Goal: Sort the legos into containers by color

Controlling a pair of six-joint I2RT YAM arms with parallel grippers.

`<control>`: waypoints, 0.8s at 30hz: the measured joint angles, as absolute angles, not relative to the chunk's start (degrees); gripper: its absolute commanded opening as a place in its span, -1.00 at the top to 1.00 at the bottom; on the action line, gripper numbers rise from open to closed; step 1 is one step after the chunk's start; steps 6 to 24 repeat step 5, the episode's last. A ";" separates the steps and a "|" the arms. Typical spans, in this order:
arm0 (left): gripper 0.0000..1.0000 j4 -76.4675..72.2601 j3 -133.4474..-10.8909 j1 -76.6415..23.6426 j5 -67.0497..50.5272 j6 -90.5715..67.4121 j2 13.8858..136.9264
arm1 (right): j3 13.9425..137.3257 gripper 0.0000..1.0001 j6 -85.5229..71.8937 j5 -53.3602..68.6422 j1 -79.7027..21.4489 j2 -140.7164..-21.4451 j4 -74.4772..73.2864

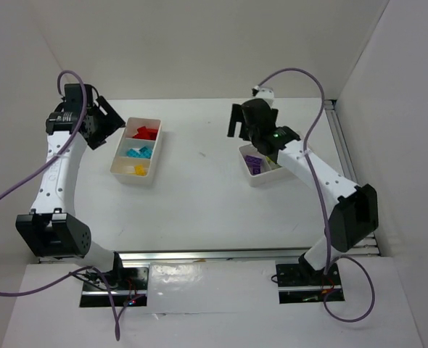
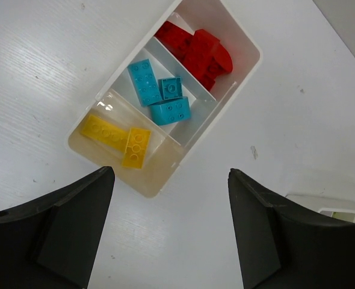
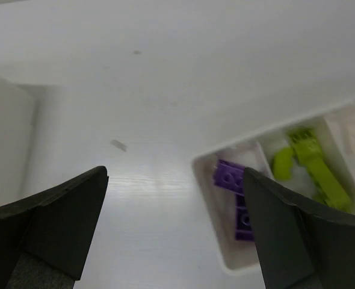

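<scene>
What we cannot see in full
The right arm (image 1: pixel 305 159) covers much of the right tray (image 1: pixel 258 181) from above; up close we find it blurred, its purple bricks (image 3: pixel 228 177) half behind the right tool (image 3: pixel 174 180)

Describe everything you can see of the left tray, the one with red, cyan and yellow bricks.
The left tray is a shallow white rectangle, plastic by its look, with two dividers making three compartments: red bricks at one end, three cyan bricks in the middle, two yellow bricks at the other. It lies flat on the table, with nothing else touching it.
</scene>
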State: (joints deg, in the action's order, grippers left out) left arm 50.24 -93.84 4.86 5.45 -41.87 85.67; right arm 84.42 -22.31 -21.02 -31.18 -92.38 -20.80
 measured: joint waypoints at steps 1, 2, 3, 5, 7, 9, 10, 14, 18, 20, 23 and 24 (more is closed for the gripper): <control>-0.74 49.87 -93.47 4.86 5.21 -41.85 85.67 | 82.59 -1.00 -22.87 -23.29 -30.83 -90.74 -22.48; -0.74 49.52 -93.01 4.86 5.08 -41.85 85.67 | 80.31 -1.00 -23.44 -25.36 -30.24 -89.21 -24.25; -0.71 49.21 -92.60 4.86 4.91 -41.82 85.67 | 78.32 -1.00 -24.05 -27.24 -29.58 -87.90 -26.44; -0.71 48.82 -91.74 4.86 4.43 -41.80 85.67 | 74.65 -1.00 -25.08 -29.93 -28.21 -85.65 -29.85; -0.71 48.82 -91.74 4.86 4.43 -41.80 85.67 | 74.65 -1.00 -25.08 -29.93 -28.21 -85.65 -29.85; -0.71 48.82 -91.74 4.86 4.43 -41.80 85.67 | 74.65 -1.00 -25.08 -29.93 -28.21 -85.65 -29.85; -0.71 48.82 -91.74 4.86 4.43 -41.80 85.67 | 74.65 -1.00 -25.08 -29.93 -28.21 -85.65 -29.85; -0.71 48.82 -91.74 4.86 4.43 -41.80 85.67 | 74.65 -1.00 -25.08 -29.93 -28.21 -85.65 -29.85; -0.71 48.82 -91.74 4.86 4.43 -41.80 85.67 | 74.65 -1.00 -25.08 -29.93 -28.21 -85.65 -29.85; -0.71 48.82 -91.74 4.86 4.43 -41.80 85.67 | 74.65 -1.00 -25.08 -29.93 -28.21 -85.65 -29.85; -0.71 48.82 -91.74 4.86 4.43 -41.80 85.67 | 74.65 -1.00 -25.08 -29.93 -28.21 -85.65 -29.85; -0.71 48.82 -91.74 4.86 4.43 -41.80 85.67 | 74.65 -1.00 -25.08 -29.93 -28.21 -85.65 -29.85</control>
